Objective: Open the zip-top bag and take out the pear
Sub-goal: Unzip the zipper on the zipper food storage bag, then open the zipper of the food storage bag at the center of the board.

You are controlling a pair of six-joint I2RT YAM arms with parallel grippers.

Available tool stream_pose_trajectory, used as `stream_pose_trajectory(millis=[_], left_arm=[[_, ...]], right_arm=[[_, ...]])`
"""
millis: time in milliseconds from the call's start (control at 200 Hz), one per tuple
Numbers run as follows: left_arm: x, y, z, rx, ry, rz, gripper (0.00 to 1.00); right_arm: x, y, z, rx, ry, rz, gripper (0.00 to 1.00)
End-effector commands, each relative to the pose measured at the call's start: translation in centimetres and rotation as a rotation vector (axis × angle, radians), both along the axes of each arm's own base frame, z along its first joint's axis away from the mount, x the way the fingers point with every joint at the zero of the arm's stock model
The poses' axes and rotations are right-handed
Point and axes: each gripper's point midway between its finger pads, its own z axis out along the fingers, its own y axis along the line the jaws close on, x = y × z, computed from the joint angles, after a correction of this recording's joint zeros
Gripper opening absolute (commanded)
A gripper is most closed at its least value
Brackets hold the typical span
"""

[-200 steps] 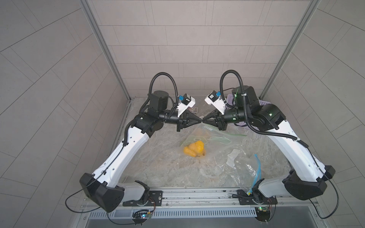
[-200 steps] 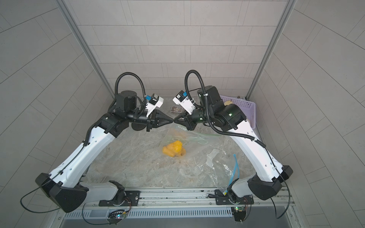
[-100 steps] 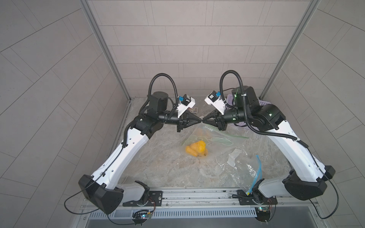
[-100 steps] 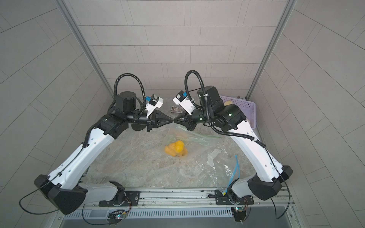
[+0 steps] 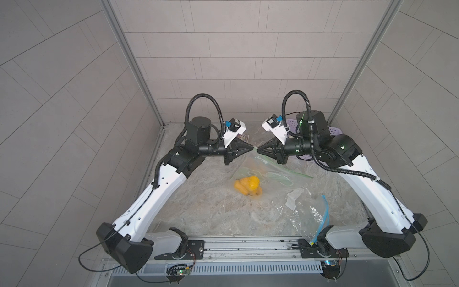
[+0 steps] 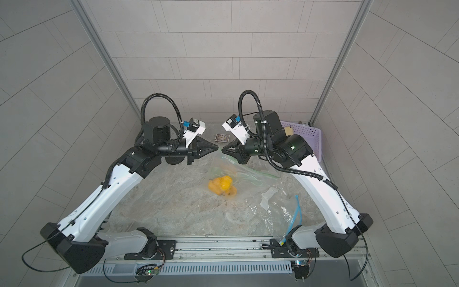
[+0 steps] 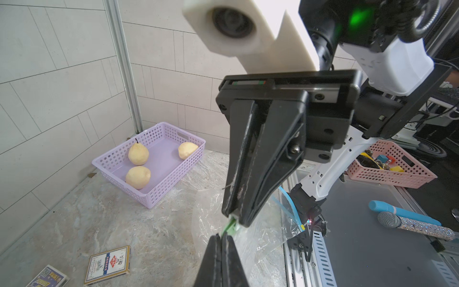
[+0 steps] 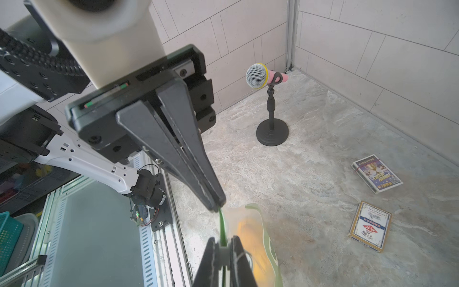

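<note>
Left claw (image 5: 251, 148): I see it clenched on the green zip strip (image 7: 231, 226) of the zip-top bag (image 5: 274, 171), raised above the table (image 5: 198, 206).
Right claw (image 5: 260, 150): also clenched on that strip, tip to tip with the left claw, at 12 o'clock from table centre.
Bag: it hangs from the two claws and trails toward 3 o'clock. In the right wrist view a second green edge curves away from the gripped one, so the mouth looks parted there.
Pear (image 5: 248, 185): yellow, inside the bag at about table centre, at 6 o'clock from the claws. I cannot tell whether it rests on the table.
Purple basket (image 7: 149, 196): in the far corner at 2 o'clock, with three pale pears (image 7: 138, 154) inside.
Second clear bag (image 5: 308, 213): it has a blue zip and lies at 4 o'clock.
Card box (image 6: 221, 137): at 12 o'clock, near the back wall.
Microphone (image 8: 258, 75): on a stand; I see it in the right wrist view only.
</note>
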Motion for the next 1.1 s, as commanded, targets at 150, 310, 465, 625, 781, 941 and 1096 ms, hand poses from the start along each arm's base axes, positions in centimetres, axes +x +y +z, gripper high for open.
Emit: stream_pose_trajectory(millis=[150, 310, 465, 625, 781, 941, 1096], left_arm=[[1.9, 1.0, 2.9, -0.047, -0.112, 0.107, 0.0], [3.6, 2.0, 3.3, -0.049, -0.121, 0.183, 0.0], [4.7, 2.6, 4.1, -0.064, -0.129, 0.222, 0.0], [5.8, 3.3, 4.8, -0.067, -0.139, 0.261, 0.0], [6.8, 4.3, 5.6, -0.092, -0.141, 0.292, 0.0], [7.6, 5.0, 6.0, -0.117, -0.134, 0.306, 0.0], [8.2, 5.4, 6.2, -0.135, -0.123, 0.305, 0.0]], right_arm=[[-1.3, -1.7, -0.4, -0.007, 0.027, -0.023, 0.12], [-1.5, -2.9, -0.8, -0.001, 0.027, -0.055, 0.12], [-1.7, -4.9, -1.8, 0.0, 0.04, -0.115, 0.12], [-2.1, -7.1, -2.9, 0.016, 0.043, -0.181, 0.12], [-2.3, -9.5, -4.8, -0.004, 0.053, -0.278, 0.12], [-2.3, -12.2, -7.0, -0.032, 0.07, -0.397, 0.11], [-2.3, -13.3, -8.2, -0.035, 0.091, -0.457, 0.1]])
